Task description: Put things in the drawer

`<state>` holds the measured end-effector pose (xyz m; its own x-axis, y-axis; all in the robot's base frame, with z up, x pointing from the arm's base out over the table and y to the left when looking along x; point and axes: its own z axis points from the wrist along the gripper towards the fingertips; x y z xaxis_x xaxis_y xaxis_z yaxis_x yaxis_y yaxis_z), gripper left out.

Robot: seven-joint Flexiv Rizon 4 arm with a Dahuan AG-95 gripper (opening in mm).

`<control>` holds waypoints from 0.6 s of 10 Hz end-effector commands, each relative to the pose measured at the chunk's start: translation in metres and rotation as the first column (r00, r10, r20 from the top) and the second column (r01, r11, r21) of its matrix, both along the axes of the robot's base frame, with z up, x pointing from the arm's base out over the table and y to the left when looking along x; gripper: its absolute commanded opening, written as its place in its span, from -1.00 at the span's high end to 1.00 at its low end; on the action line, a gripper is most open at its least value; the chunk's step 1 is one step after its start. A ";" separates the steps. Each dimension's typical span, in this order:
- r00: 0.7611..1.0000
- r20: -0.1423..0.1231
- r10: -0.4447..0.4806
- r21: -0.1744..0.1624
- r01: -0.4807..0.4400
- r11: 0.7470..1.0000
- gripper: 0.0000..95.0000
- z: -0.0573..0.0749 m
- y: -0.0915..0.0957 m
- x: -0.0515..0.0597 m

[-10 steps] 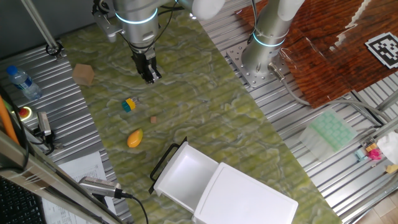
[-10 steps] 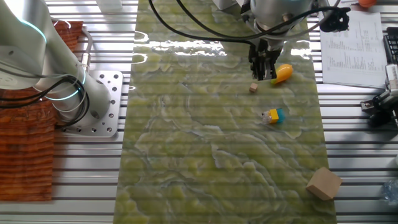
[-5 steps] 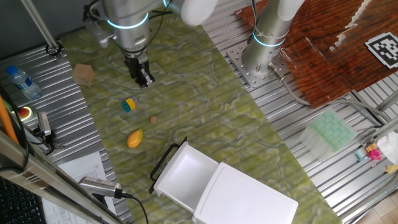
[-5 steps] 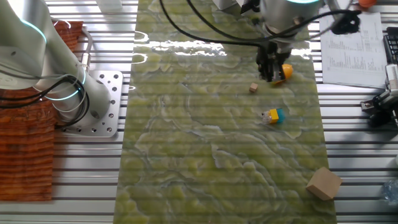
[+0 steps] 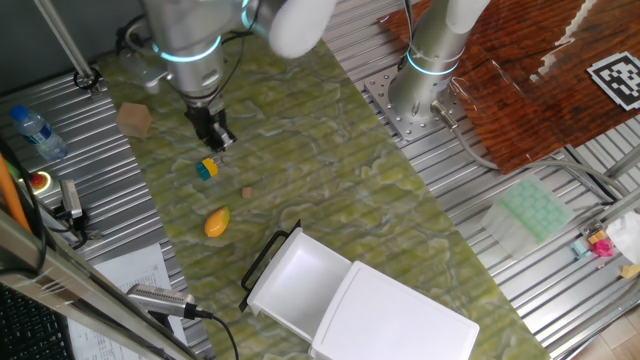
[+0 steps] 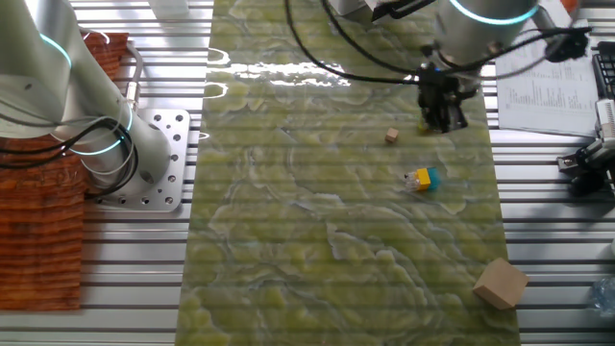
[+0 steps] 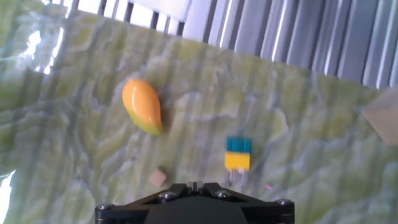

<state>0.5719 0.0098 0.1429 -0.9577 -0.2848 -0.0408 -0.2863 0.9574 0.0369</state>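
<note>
End effector [image 5: 214, 140] hangs empty at upper left, jaw gap unclear. Below it sits a yellow-and-teal block [image 5: 207, 168]. Smooth yellow-orange lemon-shaped toy fruit [image 5: 217, 222] lies lower, near the open white drawer [image 5: 290, 285].

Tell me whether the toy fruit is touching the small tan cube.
Apart. In the hand view, bare mat separates the toy fruit from the small tan cube; one fixed view shows the same gap.

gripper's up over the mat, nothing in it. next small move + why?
Probably carry the gripper toward the yellow-orange toy fruit and start lowering over it. The fruit lies loose on the mat between the gripper and the open drawer, which looks empty. The yellow-and-blue block is nearer and could equally go first.
</note>
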 end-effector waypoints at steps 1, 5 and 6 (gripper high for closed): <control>0.997 0.007 0.071 0.088 -0.071 0.994 1.00 -0.006 0.014 0.013; 0.995 -0.014 0.102 -0.031 -0.102 0.994 1.00 -0.013 0.054 0.031; 0.994 -0.012 0.108 -0.024 -0.108 0.994 1.00 -0.019 0.060 0.032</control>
<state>0.6052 0.0668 0.1269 -0.9045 -0.4239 -0.0466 -0.4264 0.9002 0.0879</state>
